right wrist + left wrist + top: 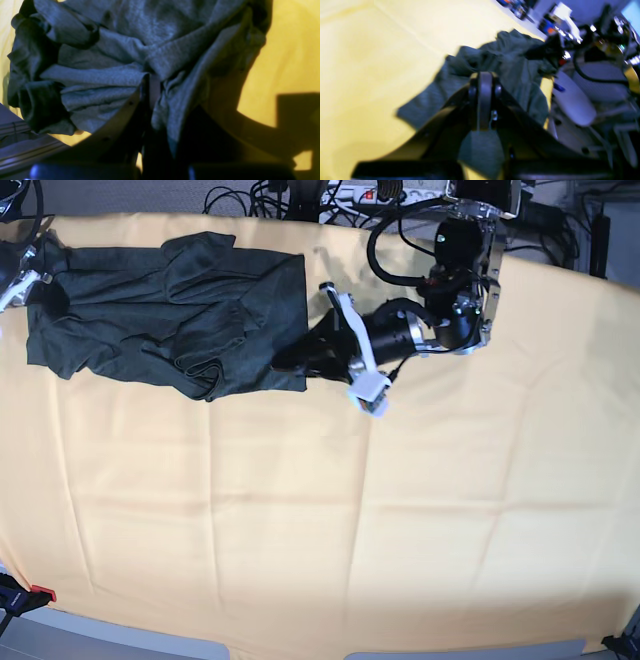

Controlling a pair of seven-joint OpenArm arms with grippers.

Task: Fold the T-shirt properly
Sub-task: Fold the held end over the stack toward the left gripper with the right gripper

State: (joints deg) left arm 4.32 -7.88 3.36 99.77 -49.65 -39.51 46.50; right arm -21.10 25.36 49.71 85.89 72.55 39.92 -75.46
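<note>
Yellow-clothed tabletop [300, 510], T-shirt [170, 310] bunched at far corner; right pincer [152, 87] clamped on fabric, left pincer [483, 100] nearly together at its edge, grip unclear — uneven pull could rebunch it.

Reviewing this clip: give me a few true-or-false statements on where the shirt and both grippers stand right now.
1. The T-shirt lies at the far left of the yellow tablecloth. True.
2. The shirt is neatly folded into a small square. False: it is rumpled and spread.
3. The right gripper is pinched on shirt fabric. True.
4. The left gripper hovers at the table's near edge. False: it is at the shirt's right edge.
</note>
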